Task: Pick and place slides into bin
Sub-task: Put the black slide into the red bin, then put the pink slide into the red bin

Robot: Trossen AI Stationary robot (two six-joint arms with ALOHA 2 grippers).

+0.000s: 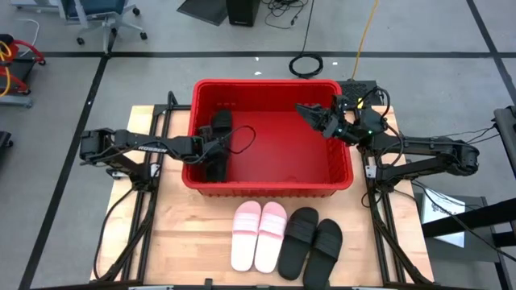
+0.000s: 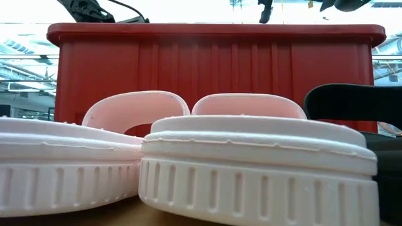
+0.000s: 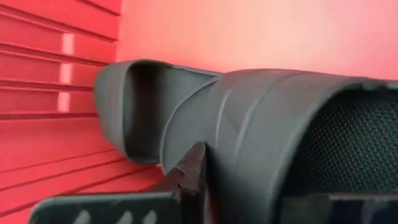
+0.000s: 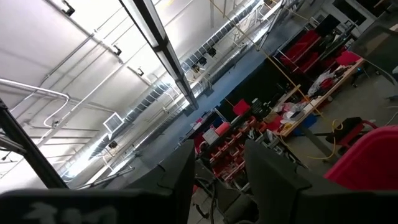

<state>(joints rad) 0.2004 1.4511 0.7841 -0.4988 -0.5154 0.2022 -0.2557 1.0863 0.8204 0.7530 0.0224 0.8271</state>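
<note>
The red bin (image 1: pixel 343 173) stands at the table's middle. Two black slides lie inside by its left wall: one farther back (image 1: pixel 222 122) and one nearer (image 1: pixel 215 165). My left gripper (image 1: pixel 208 147) reaches into the bin between them and is opening to let go of the nearer slide (image 3: pixel 280 124). The other slide (image 3: pixel 134 106) rests against the bin's ribbed wall. My right gripper (image 1: pixel 313 115) hovers open and empty over the bin's far right part, its fingers (image 4: pixel 180 180) tipped up toward the ceiling. Two pink slides (image 1: pixel 258 234) and two black slides (image 1: pixel 312 242) lie on the table in front of the bin. My left gripper is letting go of the nearer black slide at its side next to the strap (image 3: pixel 224 149). One finger (image 3: pixel 194 171) lies against the outside; the slide itself hides the other. The fingers come from the table's left. I cannot tell if the slide rests on the bin floor.
The bin's thick rim (image 2: pixel 213 30) stands well above the slides in front of it. The pink pair (image 2: pixel 251 169) fills the low view, with a black slide (image 2: pixel 352 103) to its right. Bare wooden table (image 1: pixel 181 242) lies at the near left. Cables run beside both arms.
</note>
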